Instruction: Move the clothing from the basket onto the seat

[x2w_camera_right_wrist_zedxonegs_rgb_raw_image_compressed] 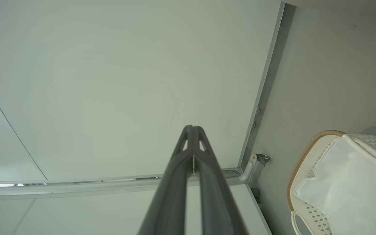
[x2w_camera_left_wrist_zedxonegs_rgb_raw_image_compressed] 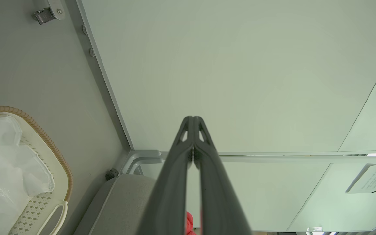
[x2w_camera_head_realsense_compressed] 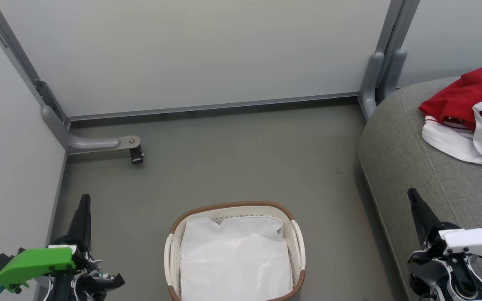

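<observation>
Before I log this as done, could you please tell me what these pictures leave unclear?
Clothing: head view's right edge cuts it off; garment count unclear.
Basket: bottom edge crops its near end; the liner hides whatever lies beneath.
Seat: right edge cuts it off too.
Wall label, left wrist view: print too small to read.

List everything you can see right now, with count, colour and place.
clothing: one heap, pieces not countable, red and white, on the seat at far right
basket: one, cream with brown rim, on the floor between the grippers
cloth liner: one, white, lining the basket
seat: one, grey, right side
partition panels: several, pale, behind and left
frame feet: three, grey, at the panel corners; the left one bears a dark caster
floor: grey-green
left gripper: one, dark, shut, empty, lower left
right gripper: one, dark, shut, empty, lower right by the seat
</observation>
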